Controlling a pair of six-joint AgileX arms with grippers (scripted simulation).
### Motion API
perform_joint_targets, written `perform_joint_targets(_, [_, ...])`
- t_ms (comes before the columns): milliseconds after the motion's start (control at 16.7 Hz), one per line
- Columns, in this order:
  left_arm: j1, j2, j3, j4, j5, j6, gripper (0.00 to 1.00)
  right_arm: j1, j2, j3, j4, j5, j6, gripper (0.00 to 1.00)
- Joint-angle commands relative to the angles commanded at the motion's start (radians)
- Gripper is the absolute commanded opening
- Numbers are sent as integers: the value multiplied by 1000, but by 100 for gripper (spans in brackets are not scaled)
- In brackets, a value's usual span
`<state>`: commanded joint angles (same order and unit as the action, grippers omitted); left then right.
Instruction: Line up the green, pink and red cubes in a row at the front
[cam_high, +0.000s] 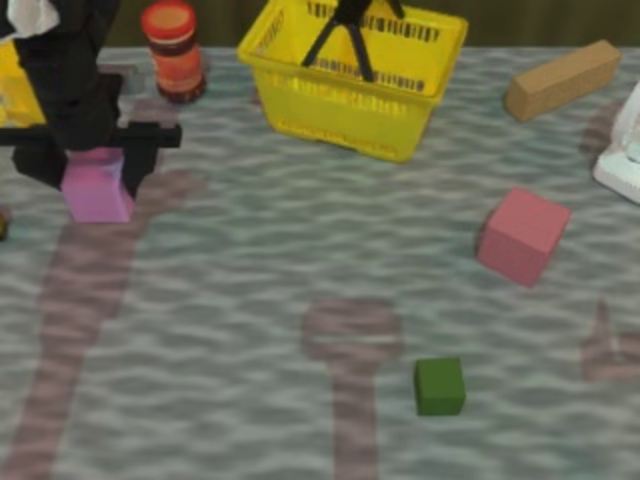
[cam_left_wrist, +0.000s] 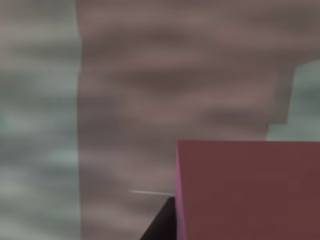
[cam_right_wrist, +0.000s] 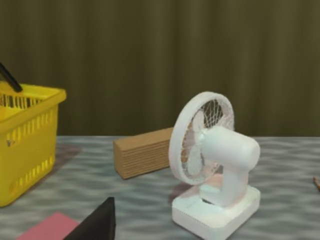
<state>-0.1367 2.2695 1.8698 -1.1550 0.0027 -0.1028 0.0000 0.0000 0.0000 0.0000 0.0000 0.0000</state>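
The lilac-pink cube (cam_high: 97, 192) is at the back left, between the black fingers of my left gripper (cam_high: 100, 170), which is shut on it. The left wrist view shows that cube (cam_left_wrist: 250, 190) close up and in shadow, with one dark finger (cam_left_wrist: 162, 225) pressed against its side. The salmon-red cube (cam_high: 523, 236) lies tilted at the right middle and also shows in the right wrist view as the red cube (cam_right_wrist: 47, 227). The small dark green cube (cam_high: 439, 386) sits near the front, right of centre. My right gripper is beyond the top view's right edge.
A yellow basket (cam_high: 340, 110) stands at the back centre, with a red jar (cam_high: 173, 50) to its left. At the back right lies a tan brick-shaped block (cam_high: 562, 80). A white desk fan (cam_high: 625, 150) stands at the right edge.
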Motion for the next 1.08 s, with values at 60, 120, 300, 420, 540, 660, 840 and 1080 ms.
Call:
perform_joint_targets(60, [1,-4,7,-10,-1,0,0,0,0,0,0,0,0,100])
perform_joint_targets(120, [1,-4,7,-11,-1,0,0,0,0,0,0,0,0,100])
perform_joint_targets(300, [-7,-1,5,-9,-1,-1,0,0,0,0,0,0,0,100])
perform_joint_targets(420, [-41,-8,-1,-8,0,-34,0,0,0,0,0,0,0,100])
perform_joint_targets(540, [-115,-25,-19,-6,0,-109,0,0,0,0,0,0,0,100])
perform_joint_targets(660, [-222,-49,-49,-4,-2,-221,0,0,0,0,0,0,0,100])
perform_joint_targets(840, [-415,-97,-107,2,-6,-432,0,0,0,0,0,0,0,100])
perform_joint_targets(1080, [-658,-165,-189,13,-12,-692,0,0,0,0,0,0,0,100])
